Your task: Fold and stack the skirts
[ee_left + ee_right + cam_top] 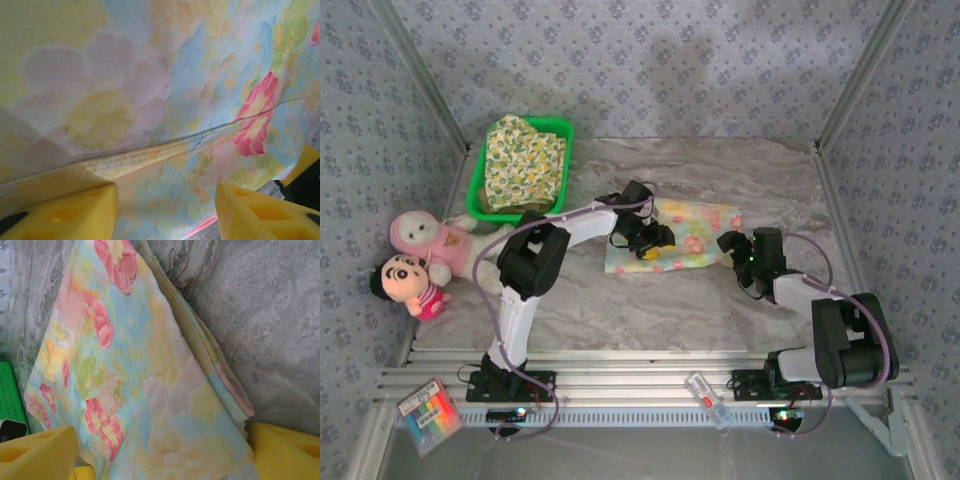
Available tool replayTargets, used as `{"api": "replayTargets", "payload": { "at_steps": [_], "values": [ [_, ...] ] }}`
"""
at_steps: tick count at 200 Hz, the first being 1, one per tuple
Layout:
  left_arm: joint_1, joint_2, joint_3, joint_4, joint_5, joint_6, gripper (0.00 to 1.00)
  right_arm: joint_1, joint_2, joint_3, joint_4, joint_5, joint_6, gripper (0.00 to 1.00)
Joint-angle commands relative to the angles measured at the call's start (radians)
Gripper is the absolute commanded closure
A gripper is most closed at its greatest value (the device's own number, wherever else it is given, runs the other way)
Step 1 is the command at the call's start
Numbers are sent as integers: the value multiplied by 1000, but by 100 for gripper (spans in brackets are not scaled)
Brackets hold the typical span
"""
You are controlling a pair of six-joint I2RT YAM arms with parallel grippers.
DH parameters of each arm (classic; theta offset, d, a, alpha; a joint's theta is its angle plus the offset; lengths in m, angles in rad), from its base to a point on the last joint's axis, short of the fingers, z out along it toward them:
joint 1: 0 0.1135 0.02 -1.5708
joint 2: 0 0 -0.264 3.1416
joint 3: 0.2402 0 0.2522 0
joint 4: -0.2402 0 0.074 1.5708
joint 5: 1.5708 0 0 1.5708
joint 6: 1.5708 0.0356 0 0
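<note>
two grippers at the pastel skirt [698,240], on the table [620,305].
your left gripper [648,245] sits over its left half, fingers spread, nothing pinched; your right gripper [733,243] waits at its right edge, fingers released. the floral skirt [523,160] lies in the green basket [478,200].

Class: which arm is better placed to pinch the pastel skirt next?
Probably right: the left gripper is open over the pastel floral cloth skirt, a stitched hem between its fingers; the right gripper is open wider, at its edge.
</note>
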Motion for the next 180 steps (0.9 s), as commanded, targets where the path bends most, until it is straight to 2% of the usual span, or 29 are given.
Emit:
{"api": "replayTargets", "payload": {
  "at_steps": [1, 39, 78, 103, 122, 180],
  "values": [
    [16, 15, -47, -55, -65, -18, 44, 17, -55, -27, 17, 81, 66, 8],
    [16, 17, -47, -51, -57, -14, 44, 59, -128, -44, -56, 148, 129, 7],
    [18, 16, -48, -45, -54, -12, 43, 115, -105, -52, -61, 198, 189, 7],
    [20, 19, -51, -44, -54, -12, 43, 148, -101, -41, -117, 277, 235, 2],
    [23, 20, -49, -45, -51, -13, 43, 142, -87, -28, -146, 285, 217, 1],
    [25, 22, -52, -41, -49, -13, 43, 104, 1, -38, 46, 192, 173, 14]
  ]
}}
